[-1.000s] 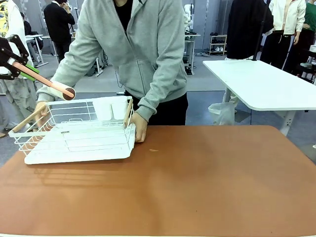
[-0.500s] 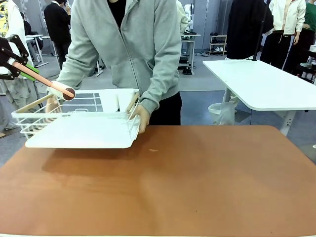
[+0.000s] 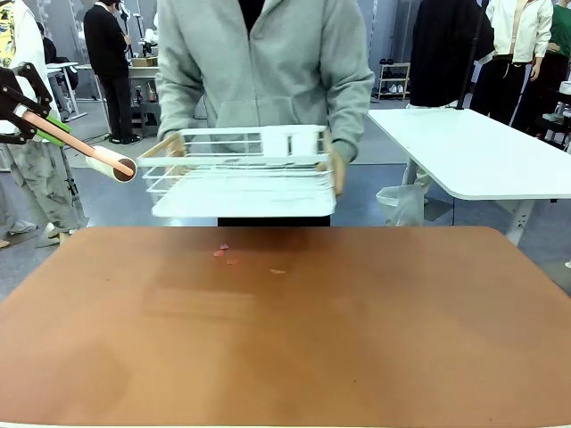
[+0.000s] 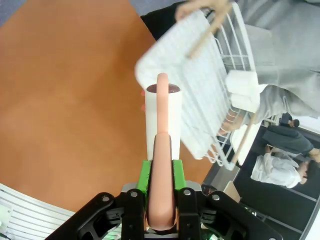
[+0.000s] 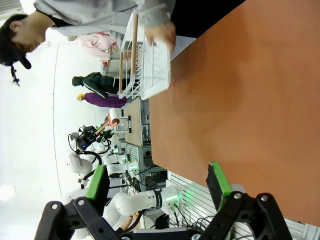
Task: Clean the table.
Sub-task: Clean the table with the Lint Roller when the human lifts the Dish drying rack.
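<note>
Early stage: a person (image 3: 259,62) holds the rack (image 3: 241,169) clear above the far edge of the brown counter (image 3: 375,348), where red crumbs (image 3: 225,254) lie unswept near its far middle; left pincer (image 4: 161,175) clenched on a roller (image 4: 162,115) aloft at the left side, right pincer (image 5: 157,181) released.

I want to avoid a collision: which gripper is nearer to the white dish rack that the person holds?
Left. The left gripper, shut on a lint roller, is close by the dish rack; the right gripper is open, far across the table.
</note>
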### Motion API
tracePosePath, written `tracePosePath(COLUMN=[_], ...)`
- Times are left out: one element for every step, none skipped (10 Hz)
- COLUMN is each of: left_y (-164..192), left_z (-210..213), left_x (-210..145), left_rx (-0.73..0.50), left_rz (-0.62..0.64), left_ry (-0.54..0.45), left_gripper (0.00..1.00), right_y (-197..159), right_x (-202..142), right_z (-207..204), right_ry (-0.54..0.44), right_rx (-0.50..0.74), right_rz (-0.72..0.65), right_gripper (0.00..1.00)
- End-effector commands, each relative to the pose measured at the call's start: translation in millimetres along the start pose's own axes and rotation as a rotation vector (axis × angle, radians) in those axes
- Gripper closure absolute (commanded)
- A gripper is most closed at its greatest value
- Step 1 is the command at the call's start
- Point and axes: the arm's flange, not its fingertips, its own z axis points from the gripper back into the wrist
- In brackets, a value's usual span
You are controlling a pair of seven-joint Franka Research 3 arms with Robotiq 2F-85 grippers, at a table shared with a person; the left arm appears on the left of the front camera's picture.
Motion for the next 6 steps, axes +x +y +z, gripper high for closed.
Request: tracePosePath(left_y=[-0.4, -0.4, -0.4, -0.4, -0.4, -0.4], left_z=[0.4, 0.4, 0.4, 0.4, 0.4, 0.4], left_x=[0.1, 0.1, 0.1, 0.1, 0.1, 0.1], left_rx=[-0.003, -0.003, -0.003, -0.003, -0.003, -0.003], left_rz=[0.002, 0.002, 0.002, 0.002, 0.002, 0.002], left_ry=[0.000, 0.000, 0.000, 0.000, 0.000, 0.000], left_gripper=[1.00, 1.00, 1.00, 1.00, 1.00, 1.00], right_y=[2.7, 2.7, 2.7, 2.7, 2.7, 2.7], right_x=[0.4, 0.4, 0.4, 0.4, 0.4, 0.4], right_z=[1.1, 1.1, 1.1, 1.1, 1.1, 1.1], right_ry=[-0.004, -0.004, -0.004, -0.004, -0.004, -0.004], right_rx=[0.016, 0.016, 0.016, 0.016, 0.016, 0.016], right_rz=[0.010, 0.010, 0.010, 0.010, 0.010, 0.010], right_gripper=[0.00, 0.00, 0.00, 0.00, 0.00, 0.00])
